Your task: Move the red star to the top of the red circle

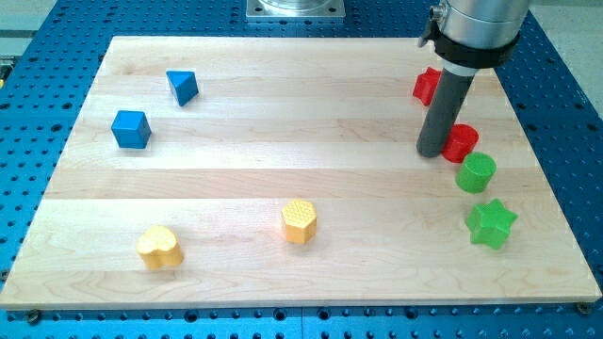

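Right now, operator, you are looking at one wooden counter (311, 94) on a blue perforated base.
Arm: you have no claw to read as clenched or released; the arm ends in a straight dark rod.
My tip (435, 153): it sits on the counter at the right side, just to the left of the red circle, touching it or very nearly so; you cannot tell which.
Red star (426, 86): you see it at the far right of the counter, partly hidden behind the rod, so only its left part shows. It lies farther back than the red circle and apart from it.
Red circle (462, 142): it stands right of the rod, with the rod covering its left edge.
Green circle (476, 173): it sits just in front of the red circle, close to it.
Green star (491, 223): you find it nearer still, at the right edge region.
Yellow hexagon (300, 221): near centre, well apart from my tip.
Yellow heart (159, 247): near left.
Blue cube (131, 129): far left.
Blue triangle (183, 87): just beyond the blue cube, a little to its right.
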You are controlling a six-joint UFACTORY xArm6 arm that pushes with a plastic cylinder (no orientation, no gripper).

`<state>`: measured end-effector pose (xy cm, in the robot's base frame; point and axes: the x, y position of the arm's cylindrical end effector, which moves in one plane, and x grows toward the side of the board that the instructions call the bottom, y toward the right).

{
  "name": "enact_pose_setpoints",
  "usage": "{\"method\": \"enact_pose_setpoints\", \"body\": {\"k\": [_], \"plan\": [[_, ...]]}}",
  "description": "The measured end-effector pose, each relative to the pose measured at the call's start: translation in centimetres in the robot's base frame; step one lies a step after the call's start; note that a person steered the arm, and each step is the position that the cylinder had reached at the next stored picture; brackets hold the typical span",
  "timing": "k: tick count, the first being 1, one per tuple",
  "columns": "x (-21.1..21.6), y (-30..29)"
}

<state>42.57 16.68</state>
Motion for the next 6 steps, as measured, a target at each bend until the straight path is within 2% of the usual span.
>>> {"method": "enact_pose_setpoints", "body": {"k": [2,3,4,5,6], "plan": [[-5.4,-7.2],[-12.6,-4.8],[-14.2,2.9],[-12.7,5.7],[-14.4,3.5]]}}
